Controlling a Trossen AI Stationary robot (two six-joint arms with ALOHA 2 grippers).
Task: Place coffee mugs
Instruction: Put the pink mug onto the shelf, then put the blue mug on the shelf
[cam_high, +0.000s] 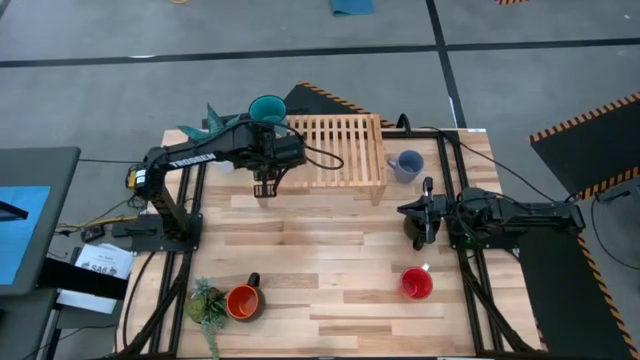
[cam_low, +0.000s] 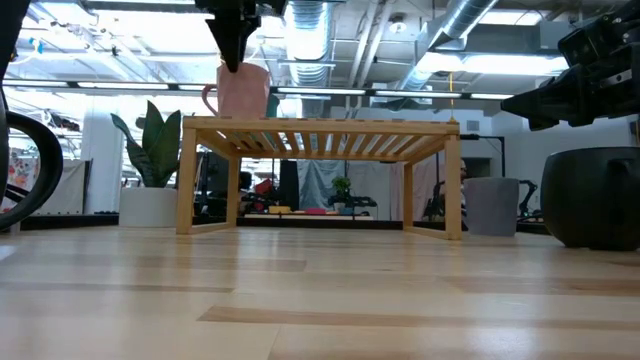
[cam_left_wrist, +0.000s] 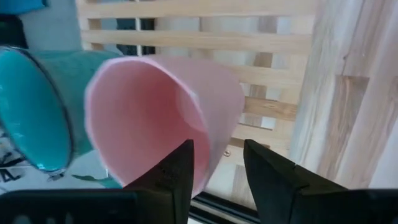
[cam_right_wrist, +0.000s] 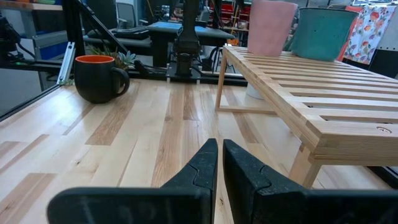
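Note:
The pink mug (cam_left_wrist: 155, 118) stands upright on the left end of the wooden rack (cam_high: 340, 150); my left arm hides it in the high view. The teal mug (cam_high: 267, 108) stands right behind it on the rack's far left corner. My left gripper (cam_left_wrist: 217, 174) hangs open over the pink mug (cam_low: 240, 92), pointing down, one finger inside the rim and one outside. The grey-blue mug (cam_high: 405, 165), the red mug (cam_high: 417, 283), the orange mug (cam_high: 243, 302) and the black mug (cam_low: 600, 195) stand on the table. My right gripper (cam_right_wrist: 219, 165) is shut, level above the table beside the black mug. My left gripper straddles the pink mug's wall at the rim (cam_left_wrist: 208, 146) from above, with one finger (cam_left_wrist: 177, 171) inside and the other finger (cam_left_wrist: 267, 177) outside. The rack shows through the gap beside the outer finger. Whether the inner finger touches the wall, I cannot tell.
A leafy plant (cam_high: 215, 122) stands by the rack's far left end, and a small potted plant (cam_high: 206, 302) sits next to the orange mug. Most of the rack's slatted top (cam_right_wrist: 323, 93) is bare. Bare tabletop (cam_high: 320, 250) lies between the rack and the near edge.

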